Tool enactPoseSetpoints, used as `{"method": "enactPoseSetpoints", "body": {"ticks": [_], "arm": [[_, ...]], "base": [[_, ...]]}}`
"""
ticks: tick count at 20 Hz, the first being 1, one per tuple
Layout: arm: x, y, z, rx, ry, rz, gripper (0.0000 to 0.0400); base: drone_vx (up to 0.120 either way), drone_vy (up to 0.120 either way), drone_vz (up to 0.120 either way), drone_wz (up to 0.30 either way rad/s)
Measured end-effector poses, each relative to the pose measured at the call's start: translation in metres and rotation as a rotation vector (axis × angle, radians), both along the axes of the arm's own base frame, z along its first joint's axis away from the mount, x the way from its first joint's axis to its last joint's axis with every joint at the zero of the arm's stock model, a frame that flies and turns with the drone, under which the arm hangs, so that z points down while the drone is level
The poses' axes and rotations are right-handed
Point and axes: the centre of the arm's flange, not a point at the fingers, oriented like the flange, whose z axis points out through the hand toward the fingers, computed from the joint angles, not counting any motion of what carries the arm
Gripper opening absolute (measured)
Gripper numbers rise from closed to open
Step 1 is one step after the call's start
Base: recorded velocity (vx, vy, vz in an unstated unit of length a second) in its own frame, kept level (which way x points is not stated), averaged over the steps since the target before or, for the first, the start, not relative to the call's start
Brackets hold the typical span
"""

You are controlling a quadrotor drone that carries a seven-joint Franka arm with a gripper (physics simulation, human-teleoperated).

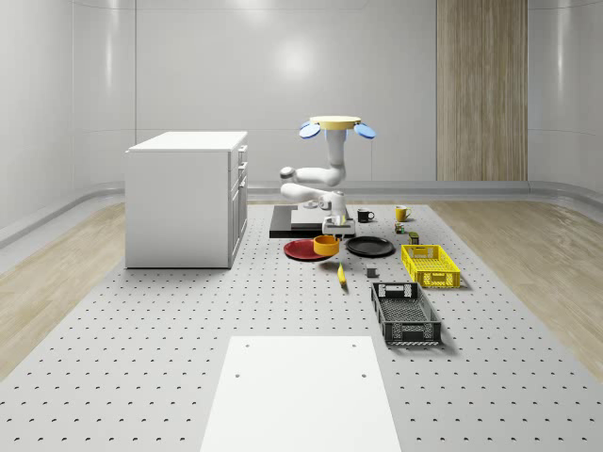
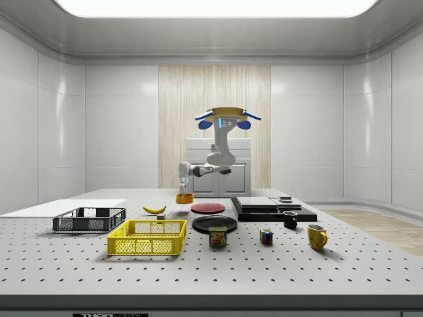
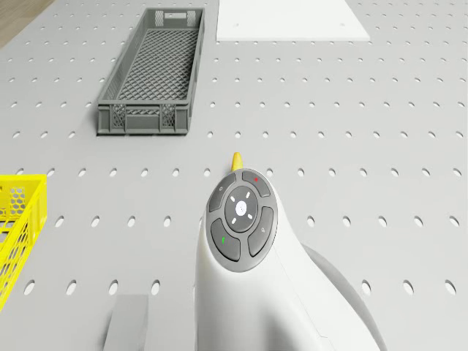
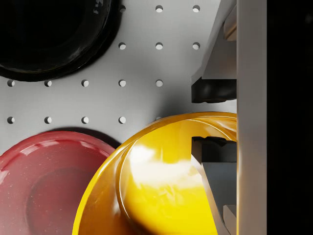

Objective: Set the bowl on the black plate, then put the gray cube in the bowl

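The yellow bowl hangs a little above the table, overlapping the edge of the red plate. My gripper is shut on its rim, one finger outside and the other inside the bowl. The black plate lies just beside it. In the whole-scene view the bowl sits between the red plate and the black plate, under the gripper. The gray cube rests on the table nearer the camera. The drone hovers above the black slab, its arm reaching down.
A banana lies near the gray cube. A yellow basket and a gray crate stand to the whole-scene view's right. A white cabinet is at the left, mugs behind the plates, a white sheet in front.
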Motion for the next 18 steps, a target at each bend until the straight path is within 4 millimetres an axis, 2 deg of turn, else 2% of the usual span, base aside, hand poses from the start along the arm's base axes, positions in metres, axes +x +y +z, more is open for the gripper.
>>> {"method": "enactPoseSetpoints", "body": {"ticks": [18], "arm": [[0.0000, 0.0000, 0.0000, 0.000, 0.000, 0.000, 0.0100]], "base": [[-0.120, 0.120, 0.000, 0.000]]}}
